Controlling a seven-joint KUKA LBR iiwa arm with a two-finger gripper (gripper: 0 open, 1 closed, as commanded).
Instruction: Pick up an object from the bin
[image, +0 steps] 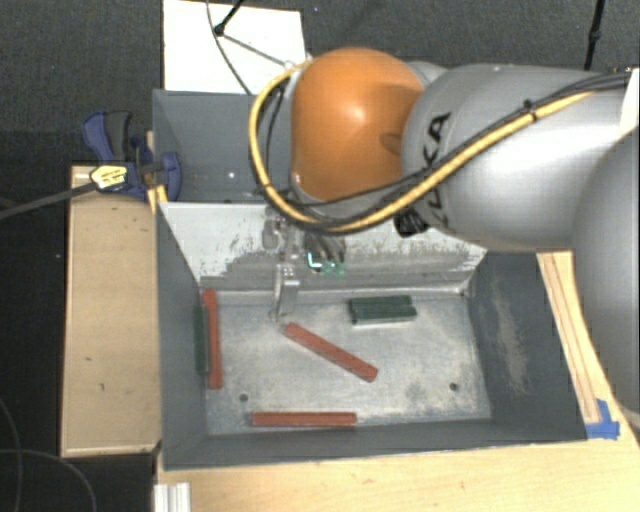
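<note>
Bin contents and tool position, as I read them from the overhead camera.

1. Bin (520, 340): grey metal, five loose pieces, all lying flat and apart, no heap.
2. Gripper (283, 308): low over the floor near the back wall, left of centre, hanging under the arm's orange cover (350, 120). I cannot tell whether it is open or closed, and I see nothing gripped in it.
3. Mid bar (332, 352): red-brown, long and slim, mid-floor. Its long axis runs diagonally from upper left to lower right in the view. The upper-left end lies right at the gripper's tip; I cannot tell if they touch. The rest of the bar runs away from the tool toward the front right.
4. Green block (381, 310): dark, short, near the back wall, to the right of the gripper and clear of the mid bar.
5. Left bar (213, 345): red, lying along the left wall, with a dark green strip (200, 338) beside it on the wall side.
6. Front bar (303, 420): red, lying along the front wall, well apart from the tool.

Judgement: the mid bar is the nearest candidate. The tool stands at its end, not its middle, so I would shift along the diagonal and close across the narrow width.
</note>
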